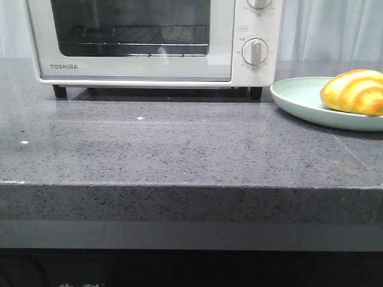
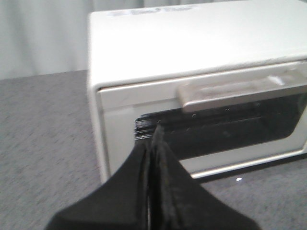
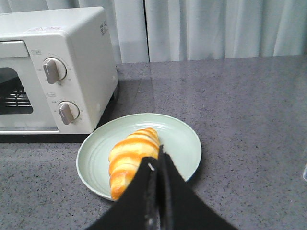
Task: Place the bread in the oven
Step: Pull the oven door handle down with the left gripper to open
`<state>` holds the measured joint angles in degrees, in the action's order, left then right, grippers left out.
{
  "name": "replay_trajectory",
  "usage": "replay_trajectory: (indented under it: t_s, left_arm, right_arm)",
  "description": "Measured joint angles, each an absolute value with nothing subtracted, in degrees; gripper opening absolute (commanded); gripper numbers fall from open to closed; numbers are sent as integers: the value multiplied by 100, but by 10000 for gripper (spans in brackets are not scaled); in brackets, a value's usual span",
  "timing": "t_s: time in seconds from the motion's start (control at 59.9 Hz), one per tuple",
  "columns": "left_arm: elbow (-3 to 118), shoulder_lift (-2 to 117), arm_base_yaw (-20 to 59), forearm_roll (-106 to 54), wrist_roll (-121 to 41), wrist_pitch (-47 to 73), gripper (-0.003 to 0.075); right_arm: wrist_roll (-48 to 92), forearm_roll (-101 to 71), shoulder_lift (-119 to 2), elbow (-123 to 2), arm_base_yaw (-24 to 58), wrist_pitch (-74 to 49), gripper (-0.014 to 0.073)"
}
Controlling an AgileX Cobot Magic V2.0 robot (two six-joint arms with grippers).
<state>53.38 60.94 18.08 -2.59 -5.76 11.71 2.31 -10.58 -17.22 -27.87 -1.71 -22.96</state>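
The bread (image 1: 354,91), a glossy golden roll with orange stripes, lies on a pale green plate (image 1: 299,98) at the right of the counter; it also shows in the right wrist view (image 3: 128,160). The white TOSHIBA oven (image 1: 137,69) stands at the back left with its glass door closed; the left wrist view shows its door handle (image 2: 240,90). My left gripper (image 2: 154,143) is shut and empty, in front of the oven door. My right gripper (image 3: 157,158) is shut and empty, above the plate (image 3: 177,139) beside the bread. Neither gripper shows in the front view.
The grey speckled counter (image 1: 179,149) runs from the oven to its front edge (image 1: 179,186). The oven's knobs (image 1: 255,52) face forward beside the plate. White curtains (image 3: 216,28) hang behind the counter.
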Motion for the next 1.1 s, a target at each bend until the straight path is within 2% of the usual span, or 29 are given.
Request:
replay_trajectory:
  t_s: [0.134,0.401,0.868,1.102]
  left_arm:
    - [6209,7037,2249,-282,-599,1115,-20]
    - [7309,8127,2536,-308,-599,1163,-20]
    - [7461,8517,2536,-399,-599,1425,-20]
    - [7580,8429,2597,-471,-599,2287,-20]
  right_arm:
    - [231,-1238,-1722,-2787,-171,-2287,-69]
    - [231,-1326,-1722,-2787,-171,-2287,-69]
    - [222,-1342,-1722,-2787,-171,-2283,-69]
    - [222,-1351,-1722,-2787,-171,-2246,-69]
